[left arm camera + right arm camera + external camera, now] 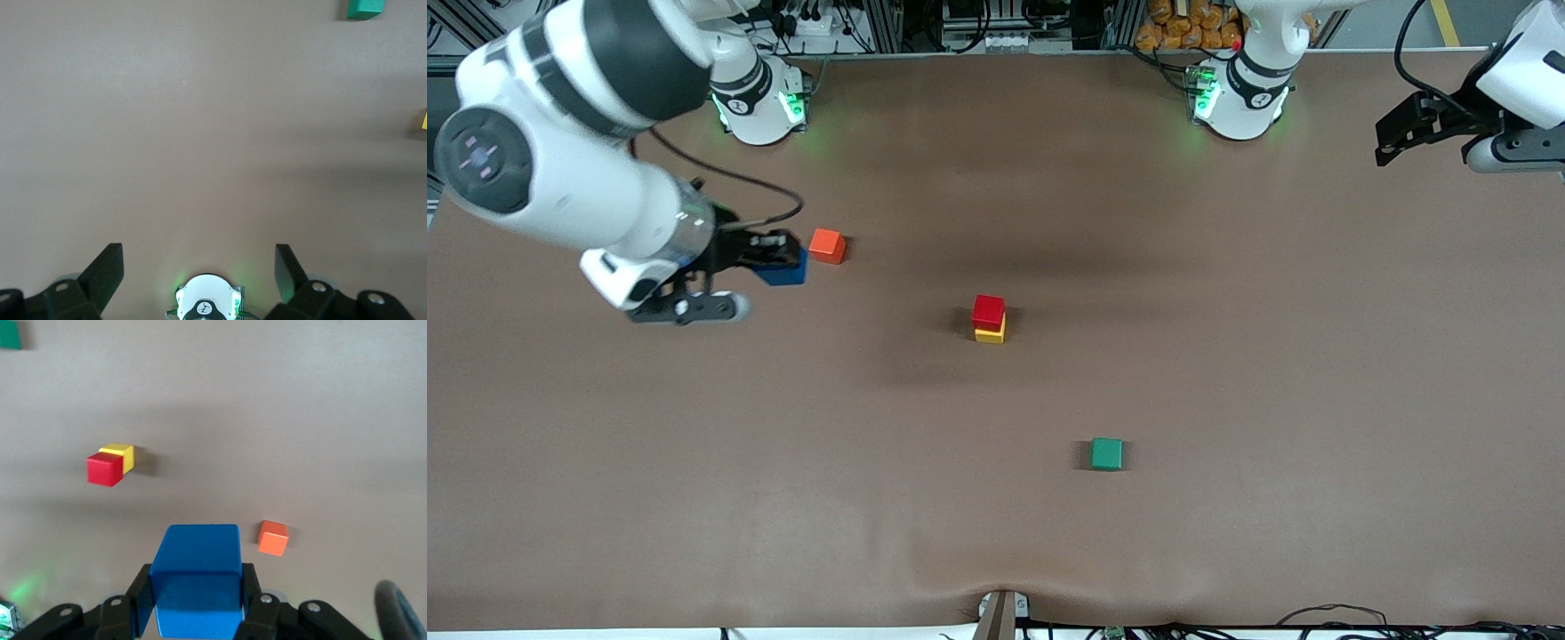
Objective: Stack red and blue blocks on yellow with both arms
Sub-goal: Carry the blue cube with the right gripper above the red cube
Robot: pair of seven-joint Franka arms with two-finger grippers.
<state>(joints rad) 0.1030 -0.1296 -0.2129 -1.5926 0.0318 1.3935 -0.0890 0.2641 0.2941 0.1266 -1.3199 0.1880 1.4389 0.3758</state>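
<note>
Right gripper (195, 600) clamps the blue cube (197, 577) on its side faces, up beside the orange cube (828, 245). It looks rigid, light and matte, so grippy. Left gripper (200, 267) gapes wide, holding nothing, parked.

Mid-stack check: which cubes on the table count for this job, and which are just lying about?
In the job:
- blue cube, held in the right gripper
- red cube, sitting on the yellow one
- yellow cube, the base

Lying about:
- orange cube
- green cube

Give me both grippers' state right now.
Left gripper: open, empty, waiting at the left arm's end.
Right gripper: shut on the blue block.
</note>
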